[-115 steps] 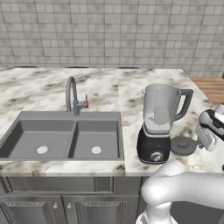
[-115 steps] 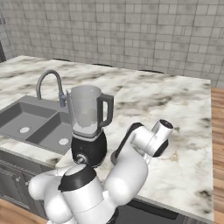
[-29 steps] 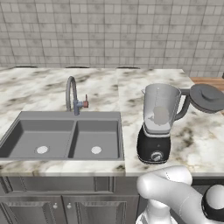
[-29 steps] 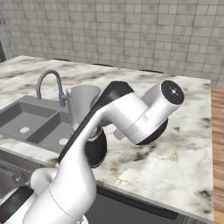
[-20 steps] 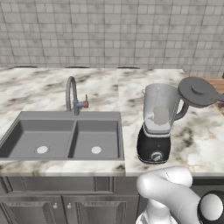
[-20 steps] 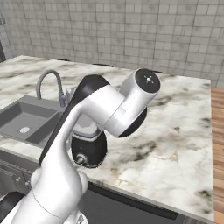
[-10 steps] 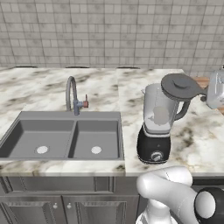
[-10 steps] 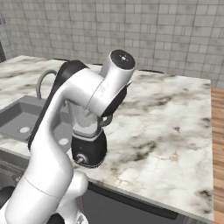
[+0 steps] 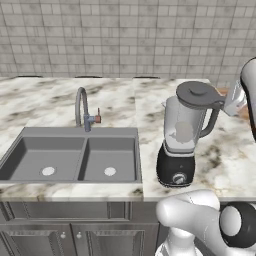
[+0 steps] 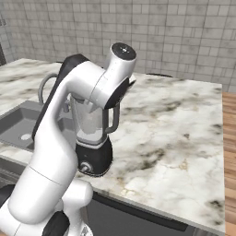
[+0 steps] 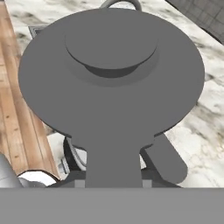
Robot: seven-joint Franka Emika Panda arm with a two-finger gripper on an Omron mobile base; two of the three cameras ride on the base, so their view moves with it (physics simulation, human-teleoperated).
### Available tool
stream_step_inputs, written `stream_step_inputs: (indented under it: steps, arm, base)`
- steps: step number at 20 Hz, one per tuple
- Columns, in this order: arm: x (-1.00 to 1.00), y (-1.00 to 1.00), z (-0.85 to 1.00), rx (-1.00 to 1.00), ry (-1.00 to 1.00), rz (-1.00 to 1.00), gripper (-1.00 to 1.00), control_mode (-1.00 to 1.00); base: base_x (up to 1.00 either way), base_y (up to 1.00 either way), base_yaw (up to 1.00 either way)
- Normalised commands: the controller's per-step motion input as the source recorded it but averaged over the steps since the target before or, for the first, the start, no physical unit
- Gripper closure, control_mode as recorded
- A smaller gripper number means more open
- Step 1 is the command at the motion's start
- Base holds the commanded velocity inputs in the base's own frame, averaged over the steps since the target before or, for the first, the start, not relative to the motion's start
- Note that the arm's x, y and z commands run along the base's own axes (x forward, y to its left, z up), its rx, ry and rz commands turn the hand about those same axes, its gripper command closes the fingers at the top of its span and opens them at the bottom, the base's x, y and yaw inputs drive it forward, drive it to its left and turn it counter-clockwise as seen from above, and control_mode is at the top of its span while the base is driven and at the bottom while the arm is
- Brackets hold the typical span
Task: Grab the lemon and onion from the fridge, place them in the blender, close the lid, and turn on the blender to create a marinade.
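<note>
lid carried leftward from beside the blender, now seemingly over its jar rim

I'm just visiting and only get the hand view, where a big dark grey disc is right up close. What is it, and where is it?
Observer: It's the lid of the blender, right over the rim of its clear jar in the left base view.
Operator: Anything inside the jar?
Observer: A pale round shape shows through the glass; I can't tell what it is.
Operator: What's next to it?
Observer: A double sink with a curved faucet, on the blender's left in that view.
</note>
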Motion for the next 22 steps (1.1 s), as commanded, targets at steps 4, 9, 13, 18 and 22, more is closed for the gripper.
stream_step_inputs:
  steps: [4,9,13,18,22]
  arm:
    - [0.11,0.18,0.0,0.0,0.0,-0.04,1.0,-1.0]
    - [0.1,0.25,0.0,0.0,0.0,-0.02,1.0,-1.0]
    - [0.01,0.1,-0.01,0.0,0.0,-0.03,1.0,-1.0]
    - [0.0,0.0,-0.09,0.0,0.01,-0.03,1.0,-1.0]
    - [0.05,0.0,-0.05,0.0,0.02,-0.03,1.0,-1.0]
  base:
    - [0.0,0.0,0.0]
    - [0.0,0.0,0.0]
    - [0.0,0.0,0.0]
    - [0.0,0.0,0.0]
    - [0.0,0.0,0.0]
